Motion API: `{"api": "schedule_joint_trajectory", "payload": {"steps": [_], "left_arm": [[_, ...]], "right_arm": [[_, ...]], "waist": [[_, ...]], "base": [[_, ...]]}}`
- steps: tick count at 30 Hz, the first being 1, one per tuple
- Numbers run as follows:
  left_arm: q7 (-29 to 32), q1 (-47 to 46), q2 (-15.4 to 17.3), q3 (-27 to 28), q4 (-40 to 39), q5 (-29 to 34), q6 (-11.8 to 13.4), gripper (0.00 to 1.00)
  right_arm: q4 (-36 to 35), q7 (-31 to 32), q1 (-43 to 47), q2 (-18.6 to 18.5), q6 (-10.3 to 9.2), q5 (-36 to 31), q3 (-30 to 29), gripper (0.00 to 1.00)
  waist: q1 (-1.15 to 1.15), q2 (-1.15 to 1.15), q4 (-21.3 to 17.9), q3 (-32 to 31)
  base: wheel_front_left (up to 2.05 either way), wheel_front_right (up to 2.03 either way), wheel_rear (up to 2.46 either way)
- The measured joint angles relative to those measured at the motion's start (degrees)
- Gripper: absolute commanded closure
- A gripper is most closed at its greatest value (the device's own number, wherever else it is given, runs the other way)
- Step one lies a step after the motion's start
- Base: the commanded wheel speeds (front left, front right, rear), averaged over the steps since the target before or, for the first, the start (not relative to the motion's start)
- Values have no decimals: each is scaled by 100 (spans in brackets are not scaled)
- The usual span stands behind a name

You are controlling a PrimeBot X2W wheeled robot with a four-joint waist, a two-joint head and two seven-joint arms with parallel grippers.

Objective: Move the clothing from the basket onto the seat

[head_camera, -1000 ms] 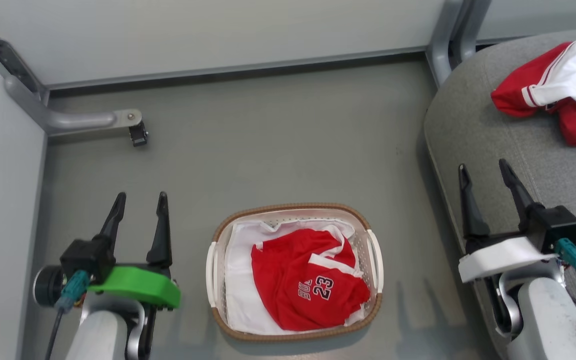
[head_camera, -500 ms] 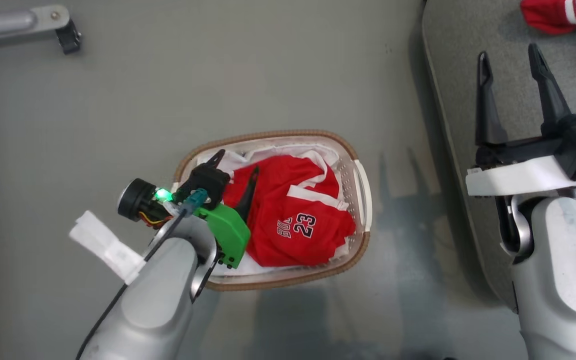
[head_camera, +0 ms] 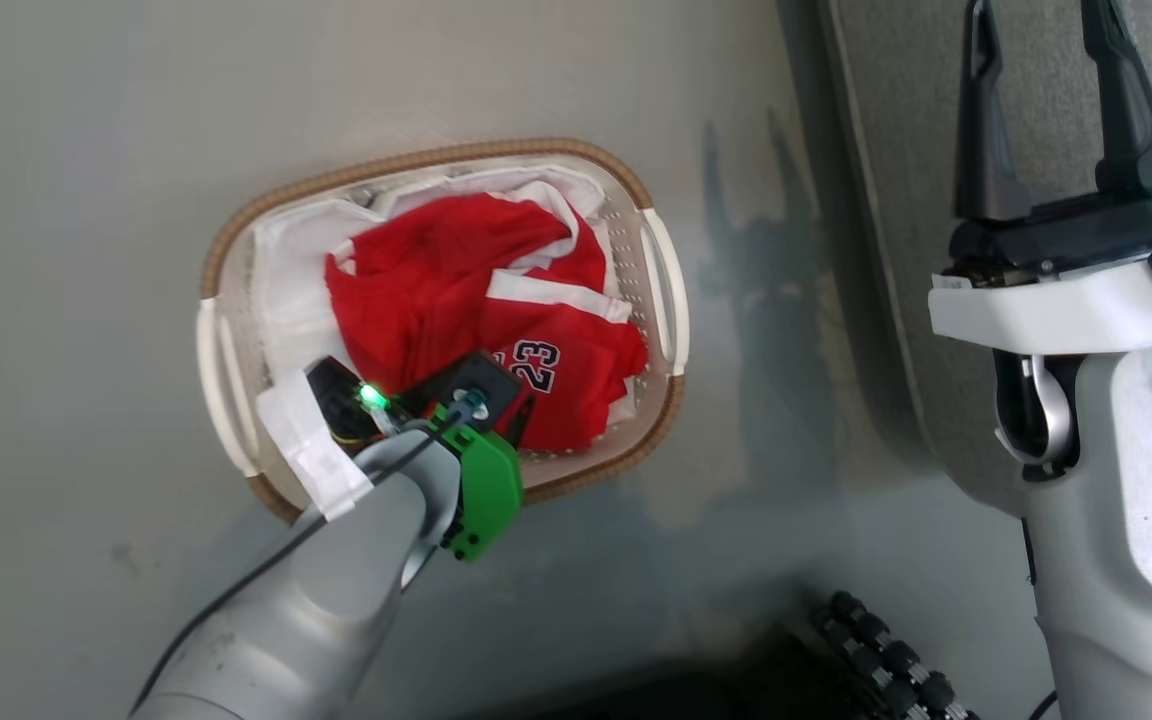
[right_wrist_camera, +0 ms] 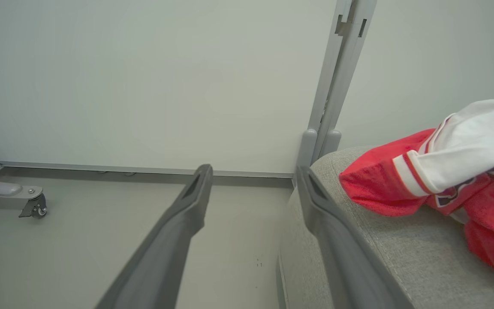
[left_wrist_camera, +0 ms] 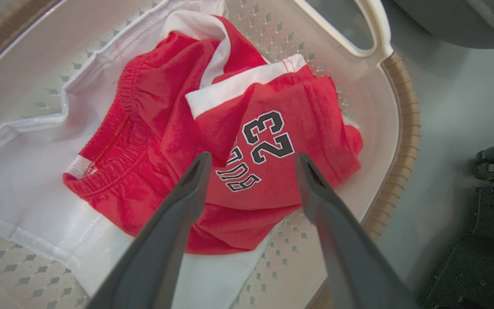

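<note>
While left gripper [left_wrist_camera: 252, 158] hangs over clothing [left_wrist_camera: 178, 111] in basket [left_wrist_camera: 403, 128], jaws spread — right gripper [right_wrist_camera: 253, 171] also spread

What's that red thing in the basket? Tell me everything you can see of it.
The red garment is soft knit cloth, crumpled in a heap. It has white trim bands, a gathered elastic waistband, and a black, white-edged "23" beside part-hidden lettering reading "BUL". It lies in the basket, on a white cloth lining the bottom. The left gripper is open, straddling the print; whether it touches the garment is unclear.
</note>
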Motion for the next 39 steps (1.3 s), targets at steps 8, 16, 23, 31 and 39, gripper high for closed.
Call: {"api": "schedule_joint_trajectory", "payload": {"steps": [8, 16, 23, 31, 39], "left_arm": [[-51, -494, 240, -29, 589, -105, 14, 0], [-147, -711, 294, -24, 955, -146, 45, 0], [-40, -755, 219, -111, 1249, -216, 38, 92], [-231, -828, 182, -142, 1340, -353, 31, 100], [-694, -716, 10, -236, 1195, -559, 12, 100]], "right_arm": [[-361, 1, -184, 1, 0, 191, 272, 0], [-623, 0, -265, 0, 0, 336, 363, 0], [-631, 1, -258, 1, 0, 344, 444, 0], [-464, 1, -263, 3, 0, 320, 416, 0], [-93, 1, -125, 7, 0, 78, 308, 0]], "waist": [[0, 0, -435, 524], [0, 0, -805, 867], [0, 0, -959, 1004], [0, 0, -878, 901], [-1, 0, -653, 468]], "base": [[0, 0, 0], [0, 0, 0], [0, 0, 0], [0, 0, 0], [0, 0, 0]]}}
